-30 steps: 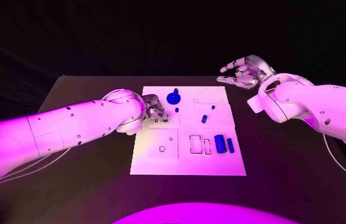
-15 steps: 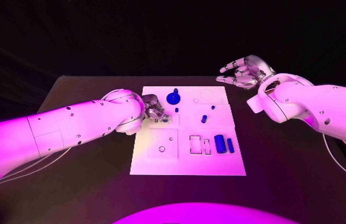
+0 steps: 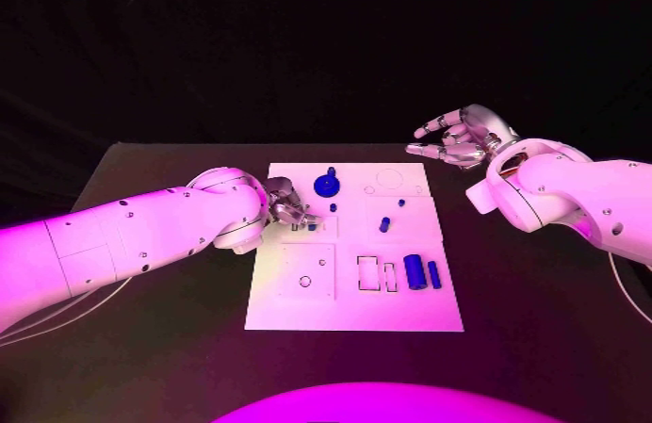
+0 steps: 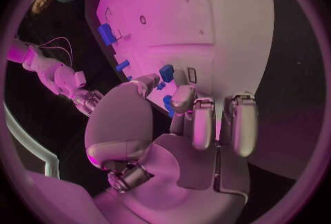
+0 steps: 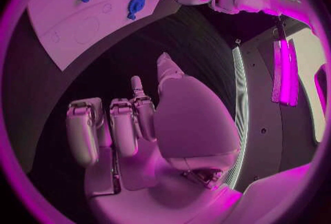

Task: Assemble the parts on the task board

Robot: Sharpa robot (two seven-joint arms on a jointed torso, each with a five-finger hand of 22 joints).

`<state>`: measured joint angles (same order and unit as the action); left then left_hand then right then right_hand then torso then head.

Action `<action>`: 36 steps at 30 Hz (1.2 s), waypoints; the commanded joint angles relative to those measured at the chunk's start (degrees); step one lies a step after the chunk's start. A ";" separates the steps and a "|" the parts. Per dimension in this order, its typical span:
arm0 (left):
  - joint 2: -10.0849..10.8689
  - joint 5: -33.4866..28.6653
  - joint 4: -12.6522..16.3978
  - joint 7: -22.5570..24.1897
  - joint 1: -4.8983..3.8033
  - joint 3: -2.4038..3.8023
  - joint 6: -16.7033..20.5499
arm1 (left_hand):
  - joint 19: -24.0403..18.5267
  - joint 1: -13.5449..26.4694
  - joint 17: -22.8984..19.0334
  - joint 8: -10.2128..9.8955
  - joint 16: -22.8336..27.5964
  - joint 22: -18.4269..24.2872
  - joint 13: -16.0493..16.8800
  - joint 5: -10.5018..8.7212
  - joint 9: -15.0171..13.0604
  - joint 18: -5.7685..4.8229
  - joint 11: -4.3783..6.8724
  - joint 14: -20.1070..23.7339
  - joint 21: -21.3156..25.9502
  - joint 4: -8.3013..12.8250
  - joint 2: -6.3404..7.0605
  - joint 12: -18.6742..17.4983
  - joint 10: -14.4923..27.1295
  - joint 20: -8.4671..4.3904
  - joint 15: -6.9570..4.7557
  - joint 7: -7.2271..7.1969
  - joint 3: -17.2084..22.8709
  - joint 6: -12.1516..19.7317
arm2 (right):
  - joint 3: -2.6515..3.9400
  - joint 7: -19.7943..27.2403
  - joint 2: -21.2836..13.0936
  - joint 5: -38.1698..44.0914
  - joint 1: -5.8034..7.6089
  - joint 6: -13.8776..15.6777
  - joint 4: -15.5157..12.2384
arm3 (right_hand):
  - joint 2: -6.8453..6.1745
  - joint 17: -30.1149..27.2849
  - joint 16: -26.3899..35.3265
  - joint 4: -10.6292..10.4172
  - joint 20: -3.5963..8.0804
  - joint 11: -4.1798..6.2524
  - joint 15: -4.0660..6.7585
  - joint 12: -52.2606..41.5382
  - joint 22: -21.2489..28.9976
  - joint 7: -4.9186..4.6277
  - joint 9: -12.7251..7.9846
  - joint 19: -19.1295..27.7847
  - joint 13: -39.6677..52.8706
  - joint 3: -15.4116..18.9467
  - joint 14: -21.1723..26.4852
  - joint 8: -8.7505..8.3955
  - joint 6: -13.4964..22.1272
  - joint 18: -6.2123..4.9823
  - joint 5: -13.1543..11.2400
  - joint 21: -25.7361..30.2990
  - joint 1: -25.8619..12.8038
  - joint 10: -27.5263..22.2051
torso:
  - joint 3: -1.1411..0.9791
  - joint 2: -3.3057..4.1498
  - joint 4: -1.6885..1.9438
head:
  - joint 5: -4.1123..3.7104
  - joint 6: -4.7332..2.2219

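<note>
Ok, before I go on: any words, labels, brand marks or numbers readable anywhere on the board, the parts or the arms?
None can be read.
White rectangular task board: only outlined recesses and small holes, no lettering.
Small blue plastic parts: no markings visible.
White arms and left robot hand: dark dots only, no text.

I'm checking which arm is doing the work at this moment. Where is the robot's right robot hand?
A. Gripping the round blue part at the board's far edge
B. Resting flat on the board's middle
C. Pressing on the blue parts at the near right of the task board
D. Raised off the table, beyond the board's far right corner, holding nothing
D: the right robot hand hangs beyond the far right corner of the task board, fingers apart and empty.
</note>
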<state>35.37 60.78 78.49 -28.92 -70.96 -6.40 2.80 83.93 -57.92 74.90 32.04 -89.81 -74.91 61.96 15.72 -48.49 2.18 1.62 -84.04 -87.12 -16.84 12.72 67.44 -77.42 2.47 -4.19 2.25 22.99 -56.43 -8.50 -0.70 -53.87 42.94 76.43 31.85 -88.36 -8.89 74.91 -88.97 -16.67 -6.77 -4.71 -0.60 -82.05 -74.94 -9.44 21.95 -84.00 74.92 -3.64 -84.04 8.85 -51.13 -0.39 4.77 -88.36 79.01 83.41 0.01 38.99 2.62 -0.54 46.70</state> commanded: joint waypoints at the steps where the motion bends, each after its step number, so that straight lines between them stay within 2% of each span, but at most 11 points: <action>1: 0.29 -2.42 0.43 0.36 0.01 0.56 0.14 | 1.07 0.98 15.01 -0.18 -0.12 -8.43 0.12 -2.61 -0.12 -0.50 -0.10 -5.93 0.41 0.00 -0.49 -0.16 -0.30 -0.38 -0.28 0.10 -1.70 -0.13 | 0.00 0.81 0.05 -0.10 -0.05 -1.18 0.11 | 0.01 12.01 0.18 -0.02 0.48 0.03 0.21 0.29 -13.90 -0.02 -0.10 -5.07 7.86 0.71 -5.20 0.44 0.53 -0.11 -0.03 0.31 -1.05 -0.40 | 0.02 0.02 -0.01 | -0.10 0.14; 5: 0.72 -4.60 0.74 0.37 -0.05 1.62 0.16 | 1.02 2.09 14.93 -0.36 -0.07 -8.37 0.07 -6.09 -0.32 -0.48 -0.10 -5.91 0.48 -0.03 -1.66 -0.38 -0.21 -0.40 -0.29 0.08 -5.18 -0.13 | 0.00 0.84 0.15 -0.12 -0.07 -1.09 0.32 | 0.21 11.94 0.22 -0.05 0.48 0.03 0.21 0.31 -13.84 -0.02 -0.14 -5.02 7.83 1.36 -5.18 0.59 0.64 -0.13 -0.01 0.42 -1.82 -0.41 | -0.01 -0.08 -0.05 | 0.05 -0.12; 7: 0.83 -5.46 0.78 0.38 -0.13 2.05 0.12 | 1.01 2.07 14.94 -0.38 -0.08 -8.35 0.07 -6.53 -0.36 -0.47 -0.10 -5.91 0.49 -0.04 -1.90 -0.40 -0.20 -0.40 -0.29 0.08 -5.82 -0.12 | 0.00 0.85 0.19 -0.13 -0.08 -1.04 0.40 | 0.23 11.98 0.21 -0.05 0.48 0.02 0.22 0.34 -13.83 -0.02 -0.15 -5.02 7.81 1.51 -5.19 0.63 0.67 -0.14 0.00 0.43 -1.97 -0.43 | -0.05 -0.12 -0.03 | 0.11 -0.17; 9: 0.96 -6.21 0.78 0.37 -0.28 2.42 0.01 | 0.95 2.07 14.88 -0.52 -0.04 -8.28 -0.02 -8.19 -0.46 -0.45 -0.14 -5.89 0.56 -0.05 -2.70 -0.57 -0.10 -0.37 -0.26 0.13 -8.31 -0.02 | 0.00 0.84 0.24 -0.13 -0.09 -1.01 0.46 | 0.28 11.96 0.22 -0.06 0.49 0.02 0.21 0.31 -13.81 -0.03 -0.17 -5.00 7.83 1.70 -5.19 0.67 0.71 -0.15 0.00 0.47 -2.20 -0.40 | -0.06 -0.14 -0.04 | 0.20 -0.42; 14: 1.59 -8.12 0.55 0.28 -1.09 3.61 -0.88 | 0.80 1.09 14.74 -0.92 0.06 -8.09 -0.77 -8.77 -0.46 -0.40 -0.27 -5.85 0.69 -0.02 -3.69 -1.34 0.40 -0.32 -0.19 0.29 -10.83 0.42 | -0.01 0.82 0.35 -0.14 -0.12 -0.97 0.59 | 0.33 11.94 0.23 -0.07 0.49 0.02 0.21 0.35 -13.78 -0.03 -0.18 -4.98 7.79 1.81 -5.18 0.70 0.73 -0.16 0.01 0.51 -2.33 -0.44 | -0.07 -0.12 0.02 | 0.29 -0.81; 17: 2.03 -8.69 0.06 0.24 -1.79 4.28 -1.98 | 0.34 -2.60 14.54 -2.19 0.19 -7.52 -2.52 -8.01 0.03 -0.25 -0.70 -5.78 1.04 0.12 -4.53 -3.04 1.67 -0.05 0.14 0.83 -12.03 1.69 | -0.01 0.81 0.36 -0.14 -0.12 -0.98 0.63 | 0.39 11.94 0.23 -0.07 0.49 0.02 0.21 0.32 -13.82 -0.03 -0.19 -5.01 7.82 1.91 -5.18 0.73 0.75 -0.14 0.02 0.46 -2.45 -0.41 | -0.10 -0.12 0.06 | 0.42 -1.10; 19: 2.28 -9.16 -0.68 0.26 -2.62 4.67 -3.33 | -0.18 -6.01 14.29 -3.81 0.37 -6.86 -4.47 -7.62 1.00 -0.08 -1.26 -5.69 1.43 0.10 -5.44 -4.86 3.06 0.32 0.58 1.49 -11.09 2.92 | -0.02 0.79 0.35 -0.14 -0.13 -0.99 0.68 | 0.41 11.98 0.21 -0.06 0.49 0.02 0.21 0.30 -13.81 -0.03 -0.19 -5.01 7.83 1.91 -5.19 0.73 0.75 -0.14 0.02 0.47 -2.45 -0.39 | -0.10 -0.12 0.07 | 0.38 -1.28; 24: 2.05 -9.07 -3.59 0.63 -4.71 5.10 -7.43 | -0.80 -7.93 14.12 -5.80 0.49 -6.10 -6.14 -7.66 2.28 0.11 -1.98 -5.63 1.91 0.06 -5.29 -6.39 4.40 0.83 1.18 2.37 -10.49 4.17 | -0.03 0.75 0.33 -0.15 -0.13 -1.01 0.86 | 0.50 11.96 0.22 0.00 0.49 0.03 0.21 0.29 -13.83 -0.02 -0.19 -5.02 7.84 1.90 -5.19 0.76 0.75 -0.14 0.05 0.44 -2.39 -0.38 | -0.07 -0.02 0.04 | 0.54 -1.69; 25: 1.83 -8.56 -4.23 0.72 -4.96 5.14 -7.95 | -1.40 -7.83 13.69 -6.47 0.79 -5.36 -7.76 -7.76 2.72 0.30 -2.34 -5.48 2.34 0.04 -5.00 -7.84 5.55 1.04 1.49 2.76 -10.73 4.73 | -0.03 0.75 0.33 -0.15 -0.13 -0.99 0.88 | 0.50 11.96 0.22 0.00 0.49 0.03 0.21 0.29 -13.83 -0.02 -0.19 -5.02 7.84 1.90 -5.19 0.76 0.75 -0.14 0.05 0.44 -2.39 -0.38 | -0.06 0.00 0.03 | 0.56 -1.81; 28: 1.09 -6.72 -5.92 0.88 -5.47 5.19 -9.06 | -2.38 -7.36 12.96 -7.16 1.30 -4.17 -10.90 -7.86 3.20 0.60 -2.87 -5.20 3.06 0.01 -4.54 -10.59 7.89 1.47 1.98 3.29 -11.63 5.29 | -0.03 0.76 0.35 -0.15 -0.13 -1.00 0.91 | 0.57 11.99 0.21 0.04 0.49 0.03 0.21 0.27 -13.84 -0.01 -0.19 -5.03 7.86 1.90 -5.20 0.79 0.74 -0.13 0.06 0.41 -2.34 -0.37 | 0.01 0.09 0.01 | 0.62 -1.92; 36: -1.67 -1.52 -11.49 0.99 -5.98 5.19 -12.04 | -2.77 -7.32 12.68 -7.72 1.50 -3.73 -11.97 -7.77 3.60 0.72 -3.15 -5.08 3.36 0.02 -4.77 -11.42 8.76 1.73 2.26 3.59 -12.09 5.80 | -0.03 0.86 0.41 -0.15 -0.13 -0.91 0.86 | 0.69 11.95 0.23 0.11 0.49 0.04 0.22 0.29 -13.82 -0.01 -0.19 -5.02 7.84 1.87 -5.19 0.84 0.73 -0.14 0.07 0.45 -2.21 -0.38 | 0.01 0.05 0.08 | 1.14 -2.18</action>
<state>33.99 55.94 67.54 -28.68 -76.79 -1.24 -5.56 81.66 -65.21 74.94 24.64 -88.64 -74.90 50.04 7.97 -44.97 2.18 -1.43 -84.03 -84.07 -16.76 7.79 56.21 -68.99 4.10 -2.34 5.73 11.30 -51.07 -8.54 -0.63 -53.53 42.63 76.33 31.61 -87.44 -8.60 74.90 -88.98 -16.60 -6.77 -4.71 -0.61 -82.08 -74.92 -9.43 21.83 -84.00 74.91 -1.99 -84.03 9.31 -50.75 -0.39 4.77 -88.14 77.06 83.41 -0.01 39.05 2.68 0.42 44.62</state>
